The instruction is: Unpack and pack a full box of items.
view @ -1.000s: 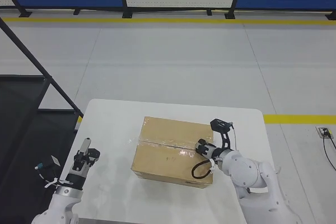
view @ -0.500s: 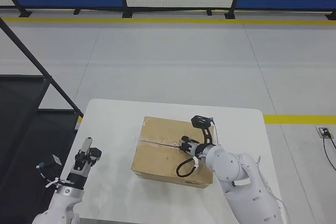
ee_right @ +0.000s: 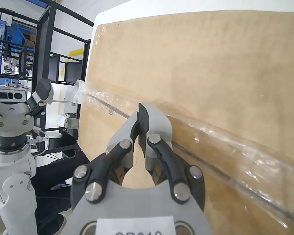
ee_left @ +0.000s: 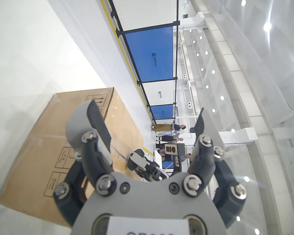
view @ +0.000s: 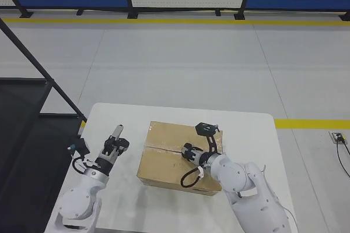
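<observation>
Lying under right gripper (ee_right: pixel 140 119): box (ee_right: pixel 210 62)

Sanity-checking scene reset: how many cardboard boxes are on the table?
1. The cardboard box sits near the middle of the table, taped shut; the right gripper is over its top seam, the left gripper beside it. Anything inside is hidden.
</observation>
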Tool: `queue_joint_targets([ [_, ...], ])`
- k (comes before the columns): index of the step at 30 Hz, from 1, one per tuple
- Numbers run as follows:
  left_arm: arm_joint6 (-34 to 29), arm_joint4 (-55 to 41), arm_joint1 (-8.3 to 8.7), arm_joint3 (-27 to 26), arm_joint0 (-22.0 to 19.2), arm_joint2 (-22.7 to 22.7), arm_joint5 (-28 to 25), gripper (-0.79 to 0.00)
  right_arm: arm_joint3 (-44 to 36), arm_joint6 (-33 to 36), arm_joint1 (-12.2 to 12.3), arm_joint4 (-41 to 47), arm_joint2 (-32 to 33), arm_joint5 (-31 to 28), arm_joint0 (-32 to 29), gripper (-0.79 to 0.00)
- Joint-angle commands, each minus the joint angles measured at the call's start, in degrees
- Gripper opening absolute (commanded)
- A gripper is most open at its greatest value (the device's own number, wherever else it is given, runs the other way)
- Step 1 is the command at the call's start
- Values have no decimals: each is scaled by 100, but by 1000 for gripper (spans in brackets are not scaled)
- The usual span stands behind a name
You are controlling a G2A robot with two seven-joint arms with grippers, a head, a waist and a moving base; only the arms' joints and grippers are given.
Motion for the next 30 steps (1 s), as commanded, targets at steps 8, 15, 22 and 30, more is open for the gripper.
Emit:
queue_joint_targets([
  [8,-624,-431,3,684,-291,166,-336,-785,-48,26,45,65,78,-133,-109,-785],
  [15,-756,-650,-19,1177,-420,340,-347,-785,-99,78,67,75,54,-233,-93,-785],
  [22,-661,-658,-47,1540,-594,524,-395,-785,-139,104,91,71,48,-272,-106,-785],
  [30,-504,-794,-76,1754,-650,614,-463,-785,-169,134,117,58,46,-262,-106,-785],
])
